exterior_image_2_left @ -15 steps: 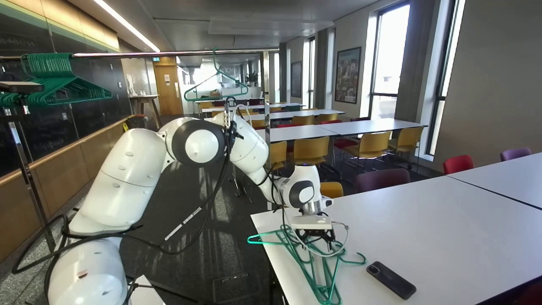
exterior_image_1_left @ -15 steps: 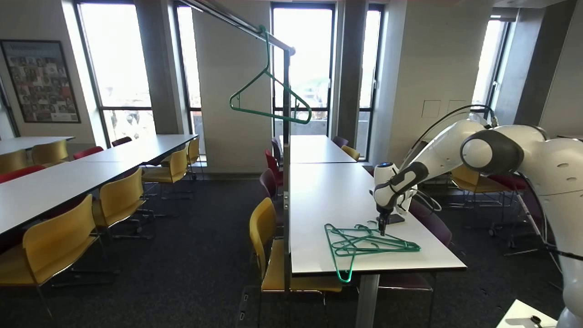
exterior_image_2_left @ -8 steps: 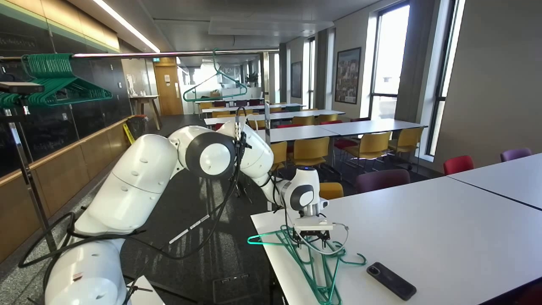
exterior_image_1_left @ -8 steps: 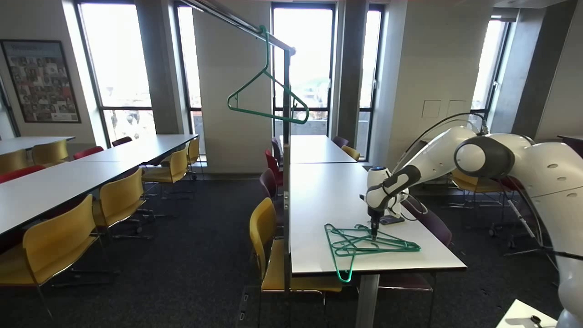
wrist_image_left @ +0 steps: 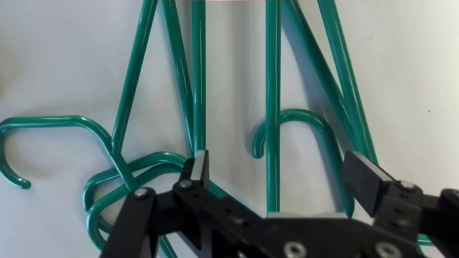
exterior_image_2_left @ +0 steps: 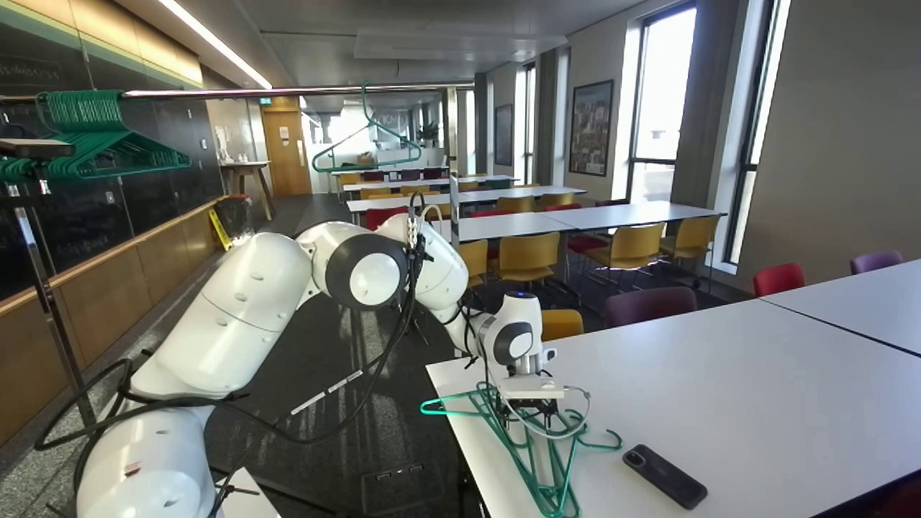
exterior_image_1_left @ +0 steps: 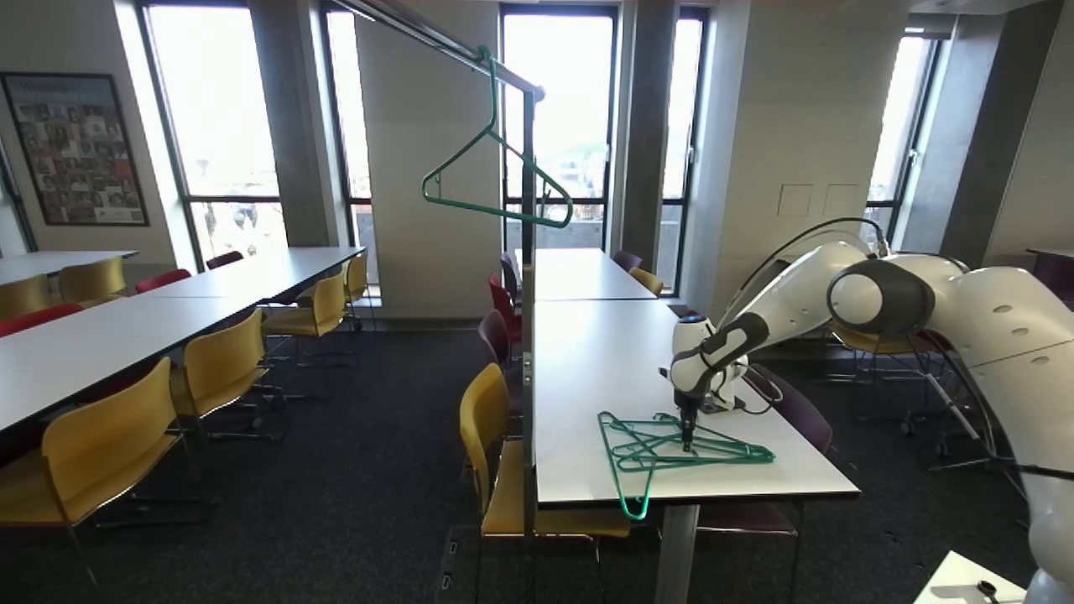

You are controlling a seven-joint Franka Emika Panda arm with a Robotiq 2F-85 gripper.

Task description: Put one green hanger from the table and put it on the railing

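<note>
From wrist only: hanger hook (wrist_image_left: 330, 147) between pincer's (wrist_image_left: 278, 161) spread fingers (wrist_image_left: 364, 182).

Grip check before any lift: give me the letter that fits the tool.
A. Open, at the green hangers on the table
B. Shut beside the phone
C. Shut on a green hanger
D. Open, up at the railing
A: in the wrist view the tool has its fingers wide apart with green hangers showing between them, and both exterior views place it low over the table where they lie.
</note>
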